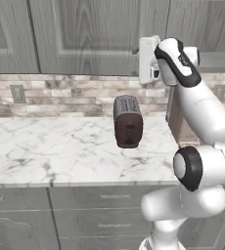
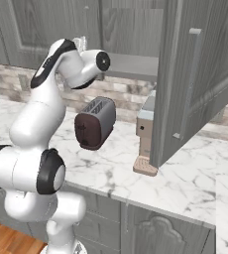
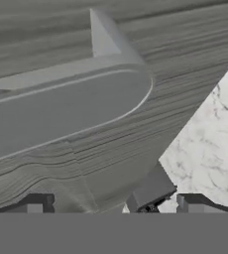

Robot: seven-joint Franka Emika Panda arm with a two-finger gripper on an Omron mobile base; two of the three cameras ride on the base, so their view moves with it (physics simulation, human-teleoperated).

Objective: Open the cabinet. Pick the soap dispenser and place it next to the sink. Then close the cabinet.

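i see my arm reaching up high, with the gripper (image 3: 113, 204) right by the cabinet (image 2: 195, 74). in the hand view the jaws are spread wide apart, one dark tip at 7 o'clock and one at 5 o'clock, and nothing is between them. just past them is a slim grey bar handle (image 3: 61, 111) on grey wood, running from 9 o'clock toward 2 o'clock. the jaws are near it but not on it.

in the right base view one cabinet door is swung open, out toward me at 3 o'clock, and its long thin handle stands upright. in the left base view the other doors at 12 o'clock look shut.

on the white marble surface (image 1: 46, 146) sits a dark toaster (image 1: 128, 122), about the middle. a tan and grey block thing (image 2: 145, 141) stands at 3 o'clock of the toaster, just under the open door. i cannot tell where the soap dispenser is.
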